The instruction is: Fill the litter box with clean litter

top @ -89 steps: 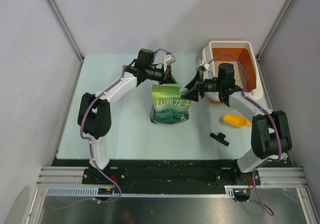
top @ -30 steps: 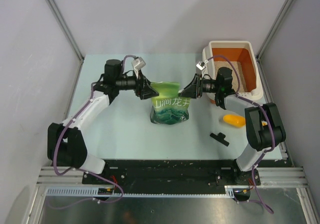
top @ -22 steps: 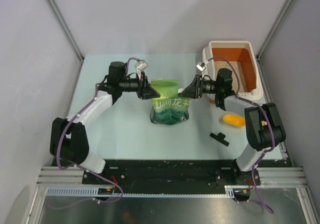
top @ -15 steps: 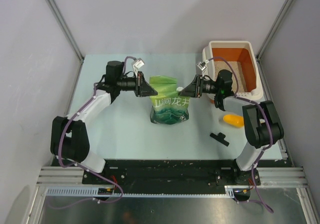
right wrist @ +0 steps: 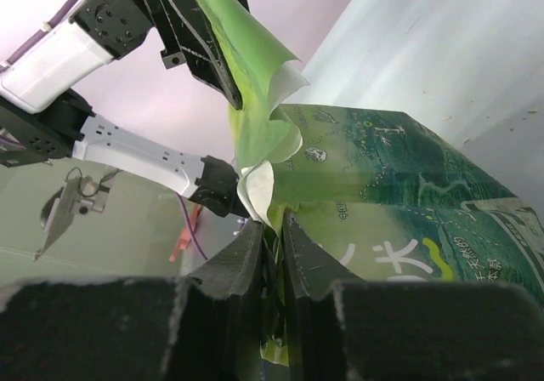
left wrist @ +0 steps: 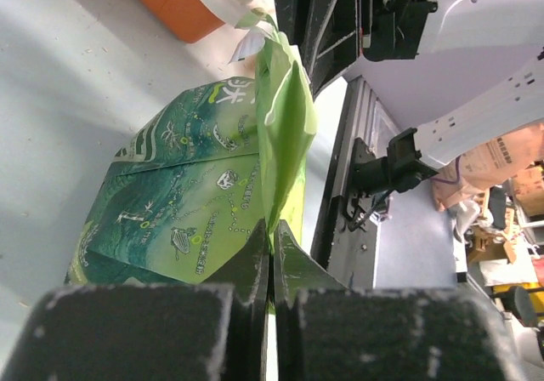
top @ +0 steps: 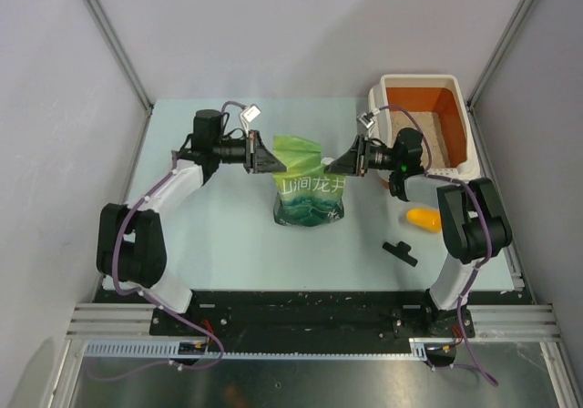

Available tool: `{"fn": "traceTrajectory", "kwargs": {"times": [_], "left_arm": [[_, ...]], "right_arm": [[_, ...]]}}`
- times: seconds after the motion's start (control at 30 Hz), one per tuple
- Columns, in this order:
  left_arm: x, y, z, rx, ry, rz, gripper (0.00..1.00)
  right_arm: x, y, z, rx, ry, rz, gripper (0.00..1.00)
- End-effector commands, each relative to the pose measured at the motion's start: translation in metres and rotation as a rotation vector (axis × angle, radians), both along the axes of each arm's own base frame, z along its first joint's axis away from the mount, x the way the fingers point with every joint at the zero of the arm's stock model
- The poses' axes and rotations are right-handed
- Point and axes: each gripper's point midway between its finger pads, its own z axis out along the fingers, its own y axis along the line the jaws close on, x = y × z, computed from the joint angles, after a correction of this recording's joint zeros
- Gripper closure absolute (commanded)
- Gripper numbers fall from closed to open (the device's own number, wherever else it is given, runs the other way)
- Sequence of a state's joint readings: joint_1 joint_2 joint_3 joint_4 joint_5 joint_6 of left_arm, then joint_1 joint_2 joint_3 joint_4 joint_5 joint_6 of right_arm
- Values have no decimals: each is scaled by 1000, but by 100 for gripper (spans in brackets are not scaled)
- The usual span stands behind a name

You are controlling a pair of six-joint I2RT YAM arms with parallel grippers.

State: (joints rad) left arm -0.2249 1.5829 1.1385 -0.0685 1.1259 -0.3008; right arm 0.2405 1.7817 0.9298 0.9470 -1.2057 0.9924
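Observation:
The green pouch bag [top: 310, 194] stands upright mid-table. My left gripper [top: 270, 162] is shut on the bag's top left corner; in the left wrist view [left wrist: 272, 241] the jaws pinch the green edge [left wrist: 285, 134]. My right gripper [top: 333, 166] is shut on the top right corner, with the bag's fold [right wrist: 263, 134] between the jaws in the right wrist view [right wrist: 272, 228]. The litter box [top: 463, 126], orange with a white rim, sits at the back right. Pale litter [top: 435, 144] lies in its near part.
A yellow-orange scoop [top: 424, 219] lies right of the bag, near the right arm. A small black piece [top: 400, 252] lies on the table in front of it. Grey walls enclose the table on three sides.
The left arm swung out to the left and its gripper took hold of the bag's top left corner. The left gripper has moved away from the right one and the bag's top has widened.

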Motion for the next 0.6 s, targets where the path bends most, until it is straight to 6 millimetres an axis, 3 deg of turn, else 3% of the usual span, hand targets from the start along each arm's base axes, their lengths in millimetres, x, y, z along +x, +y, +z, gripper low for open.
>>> {"fn": "traceTrajectory", "kwargs": {"times": [0.0, 0.13, 0.27, 0.33, 0.43, 0.57], "left_arm": [[21, 6, 6, -2, -17, 51, 100], [25, 7, 2, 5, 4, 67, 100], [30, 8, 0, 10, 21, 90, 100], [31, 9, -2, 13, 43, 98, 100], [32, 11, -10, 32, 63, 105, 100], [40, 17, -14, 53, 81, 142, 100]], "right_arm": [[3, -8, 37, 26, -2, 68, 89], [8, -12, 36, 28, 120, 120, 100], [13, -15, 38, 10, 257, 165, 100], [15, -15, 30, -12, 445, 181, 100], [13, -15, 23, -36, 584, 199, 100], [12, -23, 37, -33, 491, 185, 100]]}}
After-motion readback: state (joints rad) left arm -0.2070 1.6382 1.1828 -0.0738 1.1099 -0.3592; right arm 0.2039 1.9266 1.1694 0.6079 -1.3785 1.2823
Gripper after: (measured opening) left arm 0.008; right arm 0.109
